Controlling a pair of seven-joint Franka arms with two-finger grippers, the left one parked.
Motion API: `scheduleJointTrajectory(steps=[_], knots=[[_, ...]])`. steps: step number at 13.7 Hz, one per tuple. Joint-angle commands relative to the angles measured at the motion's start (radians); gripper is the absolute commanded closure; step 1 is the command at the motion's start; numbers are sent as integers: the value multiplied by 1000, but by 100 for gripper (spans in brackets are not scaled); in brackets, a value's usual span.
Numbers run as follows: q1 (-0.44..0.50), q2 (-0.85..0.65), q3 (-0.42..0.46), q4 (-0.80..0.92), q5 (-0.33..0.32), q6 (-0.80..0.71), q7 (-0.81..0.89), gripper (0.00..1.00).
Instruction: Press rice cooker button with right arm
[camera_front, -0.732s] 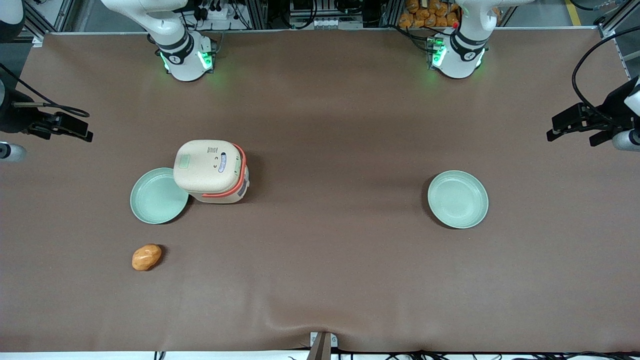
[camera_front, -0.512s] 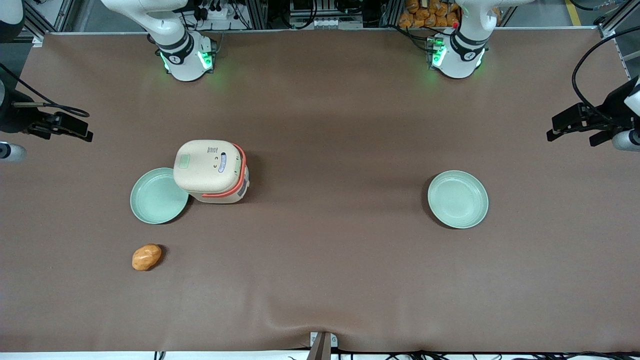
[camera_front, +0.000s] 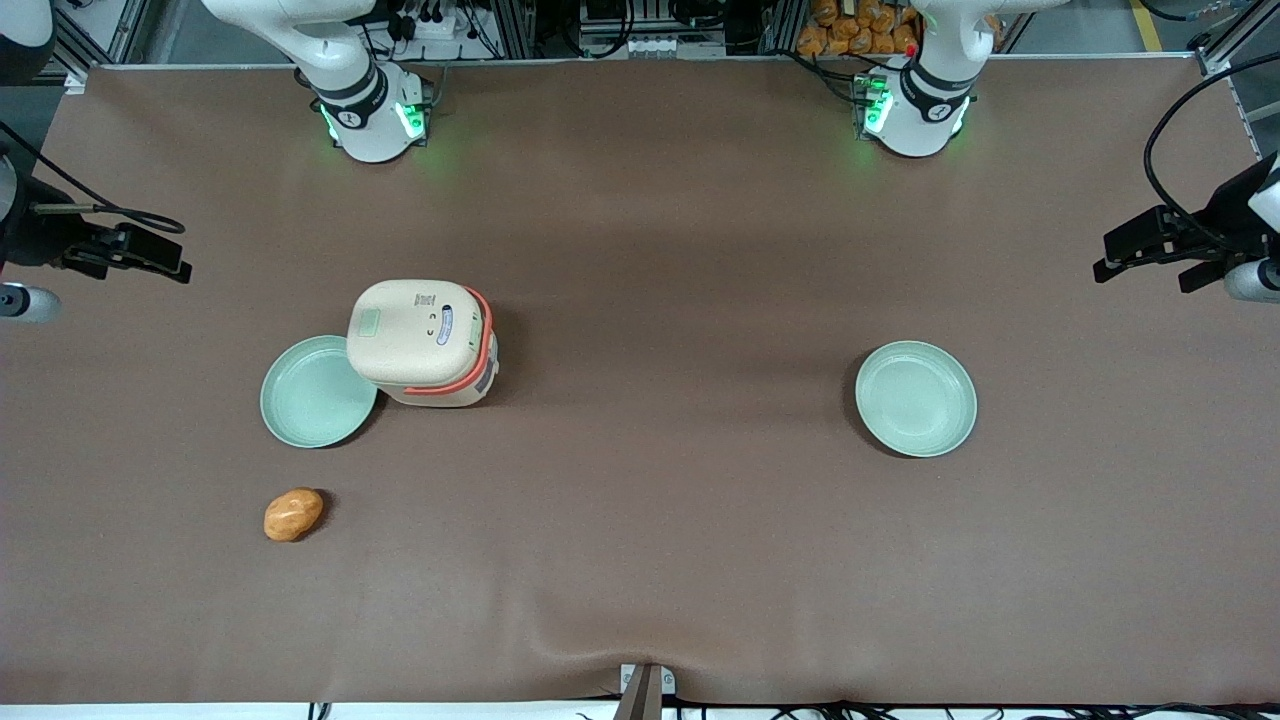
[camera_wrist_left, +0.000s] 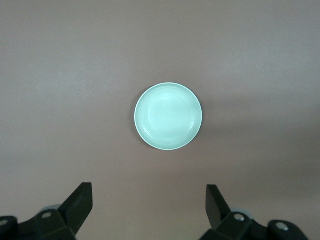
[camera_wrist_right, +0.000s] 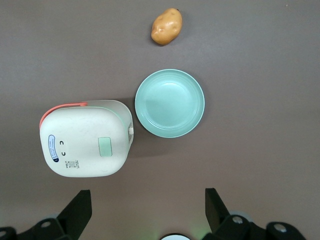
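Rice cooker (camera_front: 422, 341) first: we see it standing upright on the brown table (camera_front: 660, 500), lid shut, toward the working arm's end. Its cream lid carries a small pale green square button (camera_wrist_right: 104, 146) and a blue-edged label strip, and the coral-orange band (camera_front: 484, 345) runs along the edge turned toward the parked arm's end. From the front we read the cooker's body as overlapping the rim of a pale green plate (camera_front: 315, 392) just beside it; from the right wrist camera the two look very close, and we cannot tell whether they touch.

We find a potato (camera_front: 293, 514) nearer to the front camera than that plate, apart from it. A second green plate (camera_front: 916, 398) lies well apart, toward the parked arm's end of the table.

Our right arm (camera_front: 330, 60) rises from its base, which stands farther from the front camera than the cooker. The gripper (camera_wrist_right: 148, 210) hangs high above the table, well clear of the cooker, looking straight down on the cooker, the near plate and the potato. Its two black fingers (camera_wrist_right: 80, 207) are spread wide with nothing between them.
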Motion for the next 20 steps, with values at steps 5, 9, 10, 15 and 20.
scheduleJointTrajectory(steps=[5,9,10,15,20], knots=[[61,22,-3,-1,21,14,-17,0],[110,65,-3,-5,18,17,0,0],[124,73,-3,-8,18,17,3,0],[153,122,-3,-48,22,20,4,76],[186,205,-3,-77,24,43,26,95]])
